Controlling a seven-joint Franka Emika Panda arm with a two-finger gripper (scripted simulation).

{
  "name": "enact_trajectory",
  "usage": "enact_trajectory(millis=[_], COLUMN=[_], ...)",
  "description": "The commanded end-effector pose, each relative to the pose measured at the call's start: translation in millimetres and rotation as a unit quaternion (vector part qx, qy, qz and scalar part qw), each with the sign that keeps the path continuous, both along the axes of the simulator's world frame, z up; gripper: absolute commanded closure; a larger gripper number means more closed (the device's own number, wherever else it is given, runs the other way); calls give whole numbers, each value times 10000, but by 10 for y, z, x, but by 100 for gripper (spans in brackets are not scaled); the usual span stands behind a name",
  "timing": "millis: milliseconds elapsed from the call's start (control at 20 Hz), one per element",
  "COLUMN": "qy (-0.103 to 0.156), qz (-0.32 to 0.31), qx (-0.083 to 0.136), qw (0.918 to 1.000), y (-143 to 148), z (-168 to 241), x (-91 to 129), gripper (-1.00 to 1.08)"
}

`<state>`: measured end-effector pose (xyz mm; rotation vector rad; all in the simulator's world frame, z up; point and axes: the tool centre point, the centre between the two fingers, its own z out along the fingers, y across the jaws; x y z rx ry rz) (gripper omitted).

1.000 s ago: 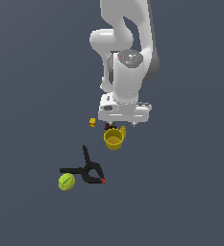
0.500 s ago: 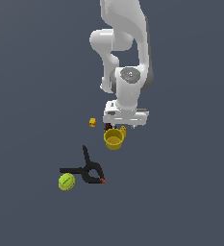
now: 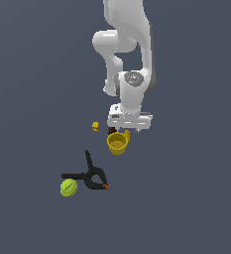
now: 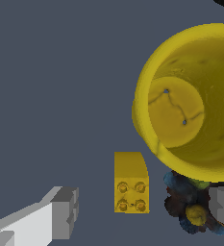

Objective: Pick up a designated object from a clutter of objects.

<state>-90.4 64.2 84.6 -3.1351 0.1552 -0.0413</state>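
The designated object, a mustard-yellow studded block, lies on the floor between my open fingers, one grey fingertip on each side with gaps to it. My gripper hangs just above it, holding nothing. In the exterior view the block shows as a sliver under the hand, right beside the yellow cup. The cup stands upright and empty, close to the block. A dark bit lies by the cup's base, next to the other finger.
The rest of the clutter lies apart: a tiny yellow cube toward the exterior view's left of the cup, a black clamp with a red tip and a green ball further forward on the left.
The arm has come down and the hand now sits lower, right over the block beside the cup. The objects have not moved.
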Motion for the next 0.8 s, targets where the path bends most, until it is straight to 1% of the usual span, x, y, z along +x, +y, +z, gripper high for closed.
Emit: enact_trajectory(millis=[0, 50, 400, 750], qy=[132, -8, 19, 93], qz=[26, -5, 1, 17], qx=[-6, 1, 1, -3], qw=[9999, 10000, 10000, 10000], y=[24, -1, 3, 15], z=[-125, 0, -125, -453], x=[-105, -1, -27, -84], gripper=[-92, -92, -92, -92])
